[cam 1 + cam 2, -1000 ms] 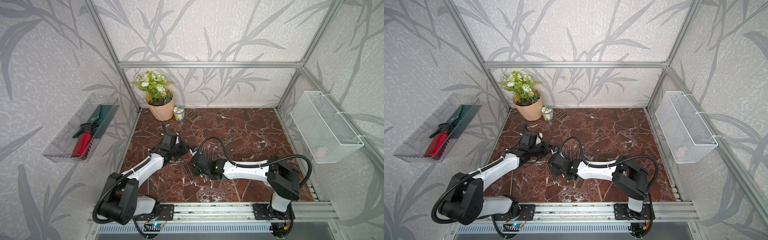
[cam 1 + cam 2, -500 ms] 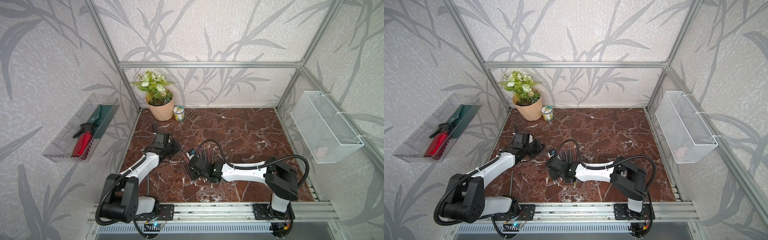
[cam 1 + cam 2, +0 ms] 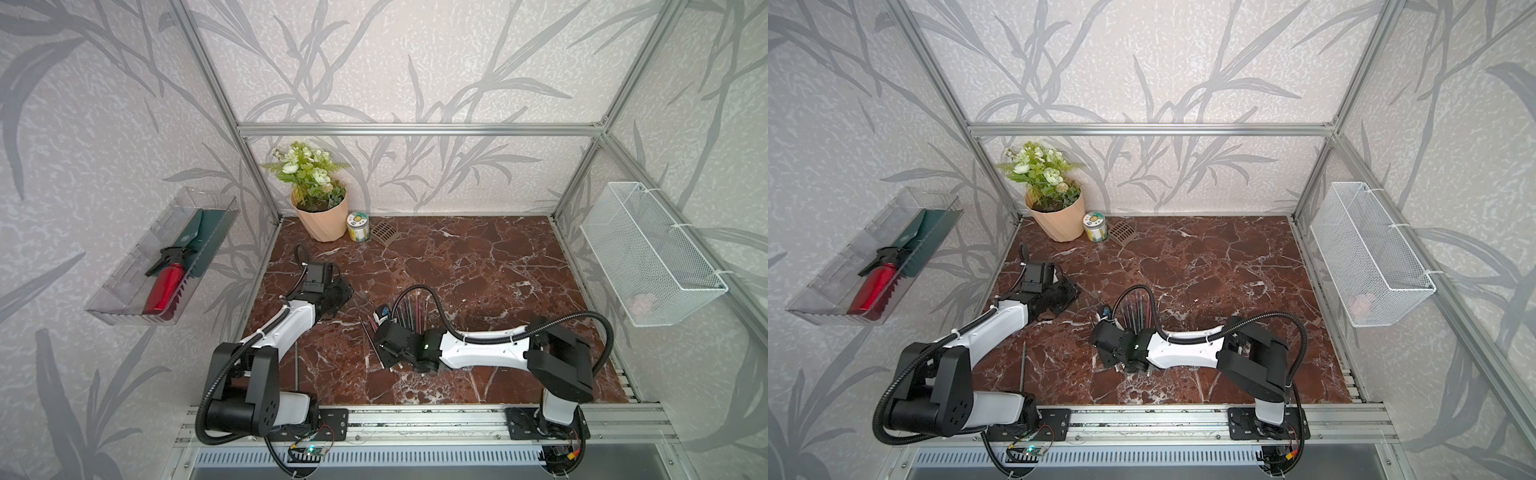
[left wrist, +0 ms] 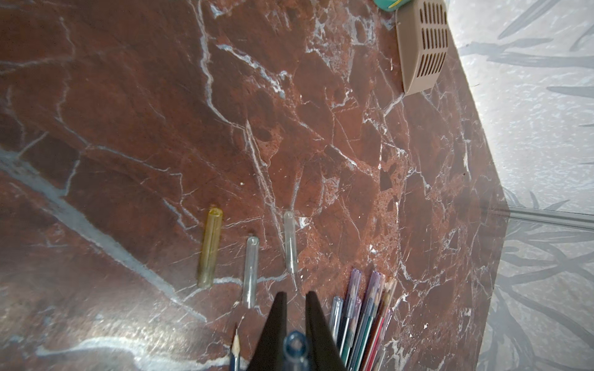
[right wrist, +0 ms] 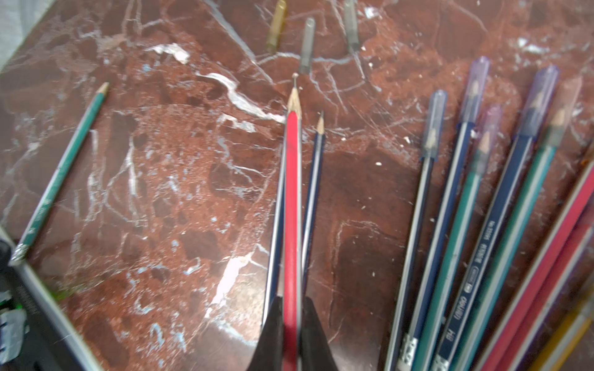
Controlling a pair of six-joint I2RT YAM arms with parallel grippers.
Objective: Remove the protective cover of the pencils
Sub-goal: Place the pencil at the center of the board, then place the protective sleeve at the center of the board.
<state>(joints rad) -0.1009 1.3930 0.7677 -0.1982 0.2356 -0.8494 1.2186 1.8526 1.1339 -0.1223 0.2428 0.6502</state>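
Red-brown marble floor (image 3: pixel 457 266), both top views: the left arm (image 3: pixel 286 320) reaches out low near the left wall. The right arm (image 3: pixel 482 353) lies across the front, its wrist just beside the fanned pencils (image 3: pixel 409 309). Fingertips are too small to read from above.

Left wrist view: the left gripper (image 4: pixel 295 295) is pressed together on a blue cap (image 4: pixel 295 348), held end-on between the fingers. On the marble beyond lie a yellow cap (image 4: pixel 210 247) and two clear caps (image 4: pixel 250 271), roughly parallel and near each other. Several capped pencils (image 4: pixel 363 308) lie just beside the fingers.

Right wrist view (slightly blurred): the right gripper (image 5: pixel 292 300) pinches the red pencil (image 5: pixel 292 192), whose point is bare. A dark blue pencil (image 5: pixel 313 180), also bare, lies close beside it; I cannot tell if they touch. A bare green pencil (image 5: pixel 64 167) lies well apart.

Judgement: this cover is off, so the step in hand is the put-down.
- Lower the blue cap until it is nearly on the marble, beside the loose caps, then spread the fingers so it cannot bounce or roll into the capped group.
- Lay the red pencil flat next to the bare ones, shaft resting on the marble before release.
- Keep the bare and capped groups apart so the next pick is unambiguous.
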